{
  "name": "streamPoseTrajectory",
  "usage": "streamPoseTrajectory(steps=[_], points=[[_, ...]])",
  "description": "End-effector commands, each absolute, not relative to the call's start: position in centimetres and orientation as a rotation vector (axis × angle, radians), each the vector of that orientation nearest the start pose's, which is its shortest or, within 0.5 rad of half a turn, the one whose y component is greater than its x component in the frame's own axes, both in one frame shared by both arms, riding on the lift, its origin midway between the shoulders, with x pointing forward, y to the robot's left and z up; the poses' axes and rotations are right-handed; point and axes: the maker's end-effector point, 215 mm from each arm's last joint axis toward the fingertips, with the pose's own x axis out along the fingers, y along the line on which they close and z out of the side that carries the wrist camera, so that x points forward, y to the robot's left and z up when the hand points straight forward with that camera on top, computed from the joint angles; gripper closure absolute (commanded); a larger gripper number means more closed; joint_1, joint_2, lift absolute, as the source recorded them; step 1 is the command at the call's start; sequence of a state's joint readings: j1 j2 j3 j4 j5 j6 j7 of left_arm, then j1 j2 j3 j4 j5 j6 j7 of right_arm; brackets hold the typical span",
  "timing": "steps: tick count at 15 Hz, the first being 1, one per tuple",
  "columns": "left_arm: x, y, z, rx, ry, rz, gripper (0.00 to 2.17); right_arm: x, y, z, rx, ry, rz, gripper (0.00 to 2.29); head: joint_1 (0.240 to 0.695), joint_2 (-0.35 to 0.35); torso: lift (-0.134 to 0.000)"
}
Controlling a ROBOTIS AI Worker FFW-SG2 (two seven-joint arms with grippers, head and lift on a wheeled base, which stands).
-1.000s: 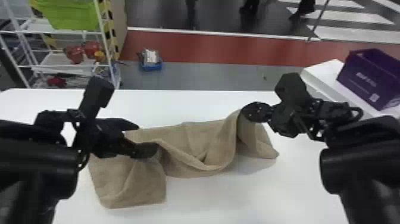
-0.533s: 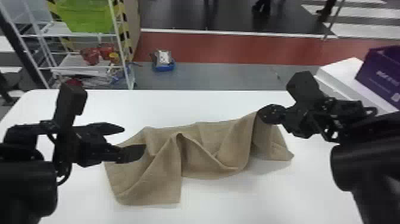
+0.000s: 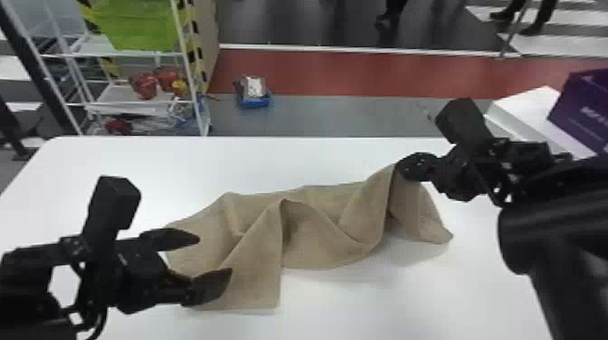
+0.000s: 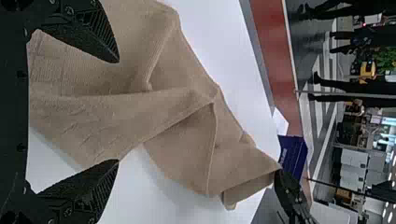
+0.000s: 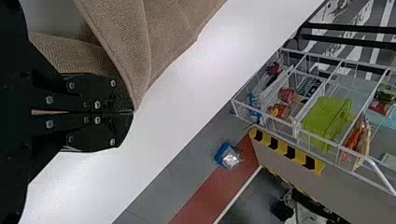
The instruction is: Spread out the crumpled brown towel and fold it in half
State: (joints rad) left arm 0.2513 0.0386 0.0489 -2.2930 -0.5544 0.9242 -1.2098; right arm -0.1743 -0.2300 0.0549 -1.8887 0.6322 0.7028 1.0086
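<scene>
The crumpled brown cloth towel (image 3: 316, 239) lies on the white table (image 3: 253, 165), its long axis running left to right—the right end raised, the left end spread nearer the robot. The black right gripper (image 3: 401, 168) is closed on the towel's lifted right part; the black left gripper (image 3: 214, 256) has its jaws wide apart—at the towel's left end, pinching nothing.

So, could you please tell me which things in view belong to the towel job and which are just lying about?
For the job:
brown towel
left pincer
right pincer, gripping towel
white table

Lying about:
purple box
green bin
blue container on floor
</scene>
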Motion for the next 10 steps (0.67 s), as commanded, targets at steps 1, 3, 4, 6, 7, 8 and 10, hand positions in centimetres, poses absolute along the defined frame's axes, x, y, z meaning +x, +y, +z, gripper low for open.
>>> streamPoseTrajectory(steps=[1, 3, 4, 6, 7, 8, 10], points=[[37.5, 13.5, -38.3, 0.141, 0.657, -0.809, 0.15, 56.9, -22.6, -33.5, -0.561, 0.537, 0.581, 2.01, 0.695, -0.073, -0.123], [36.9, 12.2, -39.5, 0.161, 0.661, -0.824, 0.2, 56.7, -22.4, -33.5, -0.538, 0.548, 0.576, 2.01, 0.695, -0.1, -0.123], [36.7, 11.5, -40.0, 0.17, 0.661, -0.832, 0.2, 56.7, -22.3, -33.5, -0.53, 0.551, 0.572, 2.01, 0.695, -0.107, -0.123], [36.8, 10.3, -40.4, 0.201, 0.641, -0.821, 0.2, 56.6, -21.8, -33.6, -0.522, 0.557, 0.577, 2.01, 0.695, -0.117, -0.123], [36.8, 9.8, -40.5, 0.209, 0.636, -0.819, 0.2, 56.6, -21.7, -33.6, -0.52, 0.556, 0.576, 2.01, 0.695, -0.122, -0.123], [36.9, 9.1, -40.4, 0.231, 0.613, -0.821, 0.2, 56.7, -21.4, -33.3, -0.515, 0.549, 0.577, 2.01, 0.695, -0.129, -0.123], [36.5, 8.3, -40.4, 0.236, 0.605, -0.837, 0.21, 56.8, -21.1, -33.1, -0.512, 0.547, 0.579, 2.01, 0.695, -0.137, -0.123]])
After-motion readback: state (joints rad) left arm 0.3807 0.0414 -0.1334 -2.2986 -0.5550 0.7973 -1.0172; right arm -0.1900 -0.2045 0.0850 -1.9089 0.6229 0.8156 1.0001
